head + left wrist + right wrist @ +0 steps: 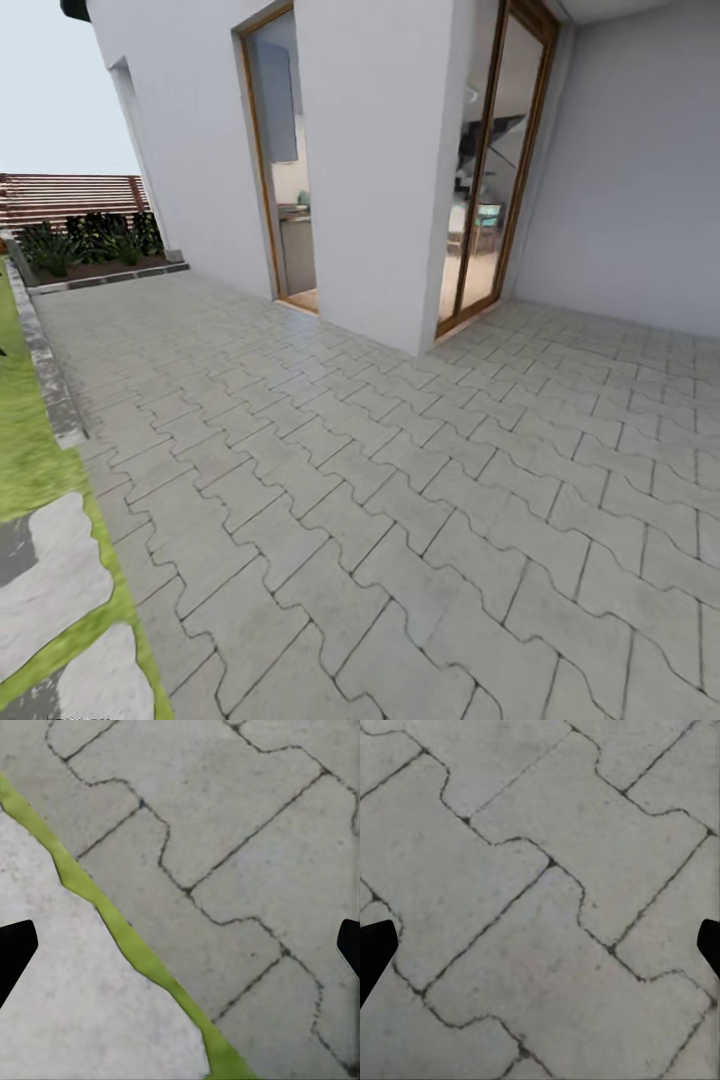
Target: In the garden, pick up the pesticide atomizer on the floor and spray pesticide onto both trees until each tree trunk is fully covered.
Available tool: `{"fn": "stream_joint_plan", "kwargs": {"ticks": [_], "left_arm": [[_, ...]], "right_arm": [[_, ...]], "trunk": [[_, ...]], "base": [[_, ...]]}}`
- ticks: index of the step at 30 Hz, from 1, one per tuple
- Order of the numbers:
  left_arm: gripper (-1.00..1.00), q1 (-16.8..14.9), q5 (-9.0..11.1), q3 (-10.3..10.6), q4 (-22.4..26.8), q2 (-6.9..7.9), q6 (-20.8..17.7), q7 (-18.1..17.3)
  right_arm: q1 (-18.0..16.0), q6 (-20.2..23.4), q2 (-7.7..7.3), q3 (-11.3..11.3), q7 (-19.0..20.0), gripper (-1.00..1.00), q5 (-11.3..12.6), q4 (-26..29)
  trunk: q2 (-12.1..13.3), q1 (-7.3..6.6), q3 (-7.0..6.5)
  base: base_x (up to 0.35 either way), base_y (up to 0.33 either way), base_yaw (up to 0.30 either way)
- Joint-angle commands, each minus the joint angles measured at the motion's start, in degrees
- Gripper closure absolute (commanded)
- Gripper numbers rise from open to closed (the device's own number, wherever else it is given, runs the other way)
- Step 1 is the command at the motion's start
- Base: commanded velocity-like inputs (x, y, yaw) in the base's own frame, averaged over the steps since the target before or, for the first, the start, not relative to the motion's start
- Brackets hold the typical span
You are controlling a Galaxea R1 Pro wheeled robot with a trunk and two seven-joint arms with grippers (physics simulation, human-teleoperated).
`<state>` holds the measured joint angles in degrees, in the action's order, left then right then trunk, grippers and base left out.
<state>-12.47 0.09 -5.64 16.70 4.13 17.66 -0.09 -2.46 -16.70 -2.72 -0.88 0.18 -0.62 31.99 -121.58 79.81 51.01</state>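
- The head view looks over a wide terrace of pale grey interlocking paving blocks (pixel 400 480) that runs up to a white rendered house wall (pixel 380 150).
- Two tall glass doors in brown wooden frames are set into that wall: one (pixel 280 160) at the left, one (pixel 495 170) at the inner corner, with furniture dimly visible through the glass.
- Along the left edge lies a strip of green lawn (pixel 25 440), bordered by a grey stone kerb (pixel 45 370).
- At the lower left, irregular light grey stone slabs (pixel 50 570) sit with grass strips between them; this is the floor of the task, bare where it shows.
- Far off at the left, a brown horizontal-slat wooden fence (pixel 65 195) stands behind a bed of dark green leafy plants (pixel 95 240).
- The left hand (pixel 180 945) hangs over the seam where a slab meets the paving blocks, a grass strip (pixel 120 930) crossing beneath; its black fingertips (pixel 15 949) sit far apart, gripping nothing.
- The right hand (pixel 540 945) hangs above paving blocks, black fingertips (pixel 375 949) likewise spread wide and empty.
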Motion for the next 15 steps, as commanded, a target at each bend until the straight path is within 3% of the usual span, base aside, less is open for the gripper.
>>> {"fn": "stream_joint_plan", "kwargs": {"ticks": [1,15], "left_arm": [[-1.00,0.00,0.00,0.00,0.00,0.00,0.00,0.00],[-1.00,-0.01,0.00,-0.06,0.00,0.00,-0.02,0.00]], "right_arm": [[0.00,0.00,0.00,0.00,0.00,-1.00,0.00,0.00],[0.00,0.00,0.00,0.00,0.00,-1.00,0.00,0.00]], "trunk": [[0.00,0.00,0.00],[0.00,0.00,0.00]], "base": [[0.205,-0.231,0.277],[0.206,-0.231,0.277]]}}
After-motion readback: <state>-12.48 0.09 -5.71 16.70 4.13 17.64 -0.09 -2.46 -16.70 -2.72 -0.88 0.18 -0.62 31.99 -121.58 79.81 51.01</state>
